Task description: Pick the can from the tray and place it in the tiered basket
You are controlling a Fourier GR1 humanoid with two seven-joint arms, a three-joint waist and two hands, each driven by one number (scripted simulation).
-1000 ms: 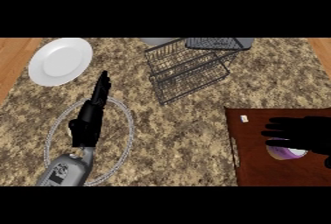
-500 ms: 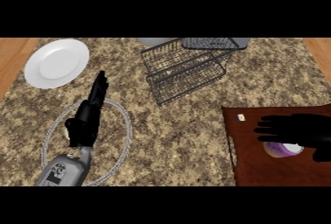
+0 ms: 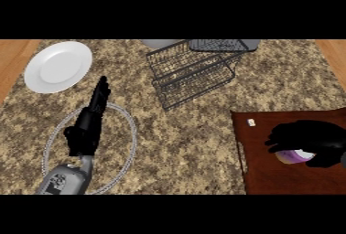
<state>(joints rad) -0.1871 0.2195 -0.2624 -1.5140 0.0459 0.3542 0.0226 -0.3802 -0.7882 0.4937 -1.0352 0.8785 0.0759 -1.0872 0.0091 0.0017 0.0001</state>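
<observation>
On the dark brown tray (image 3: 270, 178) at the lower right, my right hand (image 3: 310, 140) curls over the can (image 3: 294, 157). Only a purple and white bit of the can shows under the fingers. The black wire tiered basket (image 3: 192, 71) stands at the top centre of the counter, well left of and above the tray. My left hand (image 3: 88, 123) rests open at the left, fingers straight and pointing up the counter, far from the tray and holding nothing.
A white plate (image 3: 58, 66) lies at the upper left. A thin wire ring (image 3: 128, 125) lies on the granite counter around my left forearm. A small white object (image 3: 251, 122) sits near the tray's upper left corner. A grey bowl (image 3: 161, 43) peeks out behind the basket.
My right hand has closed down over the can, its fingers curling further round it. The left hand has stayed where it was.
</observation>
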